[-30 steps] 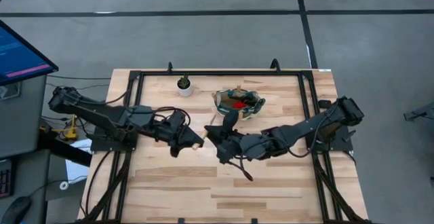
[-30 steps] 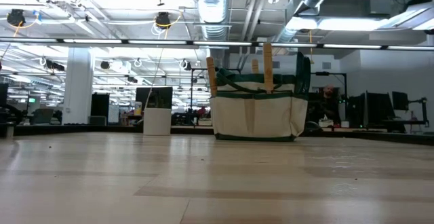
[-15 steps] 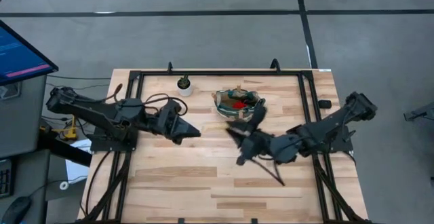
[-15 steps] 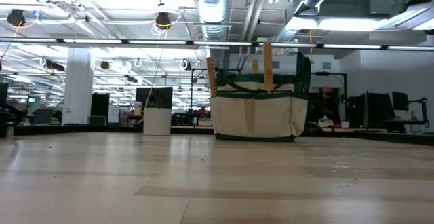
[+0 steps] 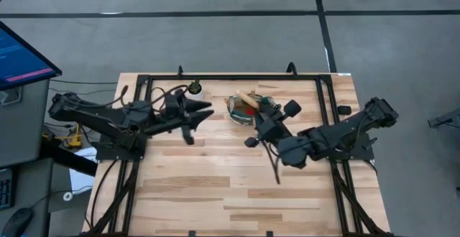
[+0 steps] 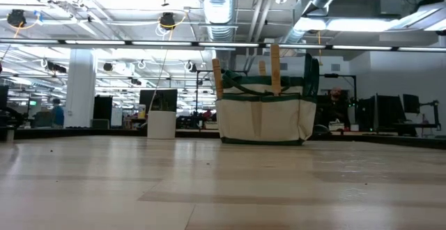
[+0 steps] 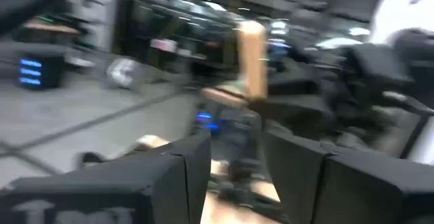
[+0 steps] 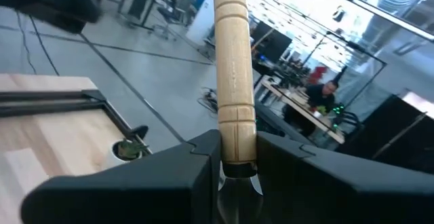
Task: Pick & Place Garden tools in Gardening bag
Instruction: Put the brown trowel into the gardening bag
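Note:
The gardening bag (image 5: 234,108), green-rimmed with red inside, stands at the table's far middle. In the low view the bag (image 6: 265,118) has three wooden trowel handles (image 6: 276,66) sticking up out of it. My right gripper (image 5: 263,113) is shut on one more trowel, whose tan handle (image 5: 248,98) lies over the bag's opening; its blade is hidden under the gripper. My left gripper (image 5: 205,109) is open and empty, left of the bag and near the small white pot (image 5: 194,88). My right gripper pinches the trowel's wooden handle at its lower end (image 8: 234,153), just above the metal neck, between its two fingers. The fingers point along the handle. The handle sticks out past the fingertips, toward the table's far left, over the bag. Whether the trowel touches the bag I cannot tell.
The white pot with a green plant (image 6: 162,124) stands left of the bag. A black metal frame (image 5: 230,78) runs around the table's far and side edges. The near half of the wooden table (image 5: 215,194) is bare board. People and desks show in the room behind.
The two grippers were close together at the table's middle. My right gripper has carried the trowel toward the far edge and right, up to the bag, turning so the handle points over the bag. My left gripper has drawn back toward the far edge, near the pot.

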Controlling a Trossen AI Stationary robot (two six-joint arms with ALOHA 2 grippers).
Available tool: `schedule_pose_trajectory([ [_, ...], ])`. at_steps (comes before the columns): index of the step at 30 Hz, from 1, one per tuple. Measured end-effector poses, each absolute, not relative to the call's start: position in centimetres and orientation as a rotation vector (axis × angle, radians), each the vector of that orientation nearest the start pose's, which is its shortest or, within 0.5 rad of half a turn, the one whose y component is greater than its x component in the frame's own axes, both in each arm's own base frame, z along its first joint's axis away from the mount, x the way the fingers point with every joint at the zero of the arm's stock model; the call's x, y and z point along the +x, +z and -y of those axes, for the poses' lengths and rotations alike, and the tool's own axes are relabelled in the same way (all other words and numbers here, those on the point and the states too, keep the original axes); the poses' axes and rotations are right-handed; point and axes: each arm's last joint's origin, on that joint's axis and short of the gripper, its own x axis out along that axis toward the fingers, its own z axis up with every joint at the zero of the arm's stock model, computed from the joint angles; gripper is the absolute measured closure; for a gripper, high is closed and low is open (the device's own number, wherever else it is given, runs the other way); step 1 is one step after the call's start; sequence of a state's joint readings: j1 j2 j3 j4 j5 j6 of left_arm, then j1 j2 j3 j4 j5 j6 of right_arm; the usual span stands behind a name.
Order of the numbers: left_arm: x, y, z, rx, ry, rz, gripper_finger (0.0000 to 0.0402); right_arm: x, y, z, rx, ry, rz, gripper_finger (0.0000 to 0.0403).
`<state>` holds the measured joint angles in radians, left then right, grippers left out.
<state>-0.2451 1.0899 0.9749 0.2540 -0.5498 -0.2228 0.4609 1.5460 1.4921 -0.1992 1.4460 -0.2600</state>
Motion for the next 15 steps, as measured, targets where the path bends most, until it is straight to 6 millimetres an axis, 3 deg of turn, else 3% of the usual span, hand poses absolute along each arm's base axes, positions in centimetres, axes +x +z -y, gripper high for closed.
schedule_pose_trajectory([
  [4,24.3,37.9,3.9,-0.250,0.417,0.185,0.0276,32.7,38.1,-11.2,-0.487,-0.999,-0.321,0.0342],
  [9,25.3,37.8,4.0,-0.265,0.421,0.225,0.0276,35.0,35.8,-10.2,-0.556,-1.034,-0.389,0.0342],
  [15,26.2,37.0,4.0,-0.267,0.429,0.206,0.0276,37.2,34.2,-10.6,-0.633,-1.034,-0.426,0.0342],
])
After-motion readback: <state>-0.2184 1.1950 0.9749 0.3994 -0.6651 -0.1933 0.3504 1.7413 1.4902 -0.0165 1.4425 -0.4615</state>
